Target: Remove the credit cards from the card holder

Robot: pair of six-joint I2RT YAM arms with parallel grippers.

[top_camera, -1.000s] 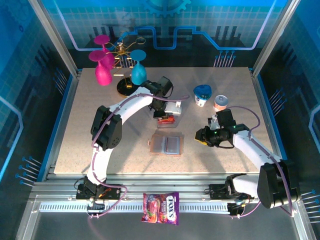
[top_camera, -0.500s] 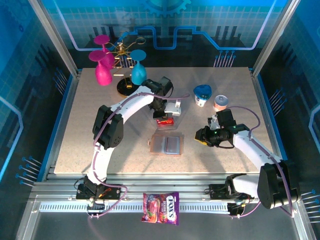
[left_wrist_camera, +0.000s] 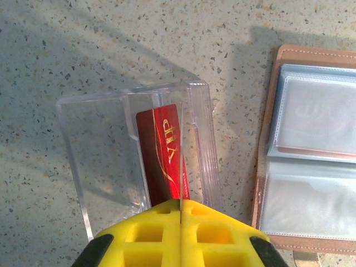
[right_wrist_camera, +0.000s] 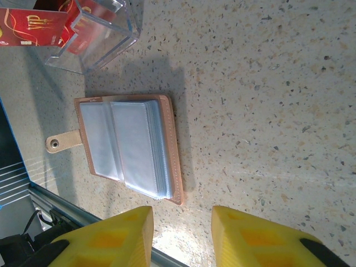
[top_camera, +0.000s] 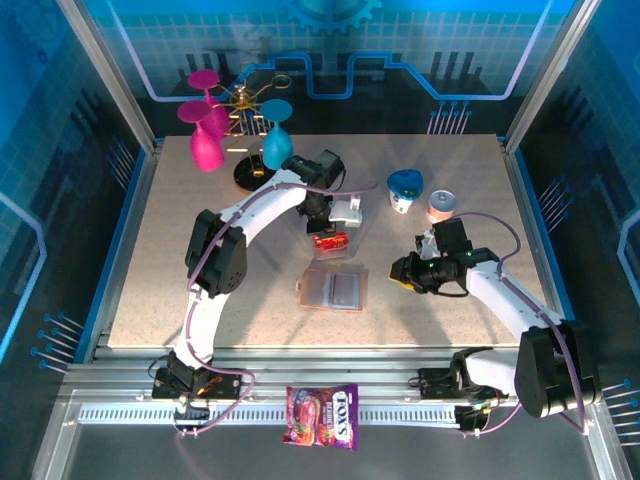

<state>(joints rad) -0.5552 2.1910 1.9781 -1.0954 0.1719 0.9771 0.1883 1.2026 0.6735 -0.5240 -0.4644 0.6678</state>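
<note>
Red credit card [left_wrist_camera: 162, 146] with gold VIP lettering is pinched by one end between the yellow fingertips of the left gripper [left_wrist_camera: 181, 208], jaws closed right down on it. The card sticks out over a clear plastic box [left_wrist_camera: 105, 156] that sits on the speckled table [top_camera: 200, 280]; cannot tell if the card's far end touches the box. In the right wrist view more red VIP print shows at the same box, partly through its wall. Card holder [top_camera: 335, 290] lies open and flat near the table's middle, just beside the box and on the near side of it. It has a brown edge, grey-blue see-through pockets facing up and a closing strap poking out to its left; the pockets that show look blank. Right gripper [right_wrist_camera: 181, 214] hovers low over the table to the holder's right, pointed toward it, jaws partly apart with nothing between them. Further back are a blue-lidded cup [top_camera: 404, 187] and an orange-banded cup [top_camera: 441, 206], well apart from the holder. At the far left, pink and teal goblets hang on a gold rack [top_camera: 245, 105]. A candy packet [top_camera: 322, 415] lies off the table on the front rail between the arm bases.
</note>
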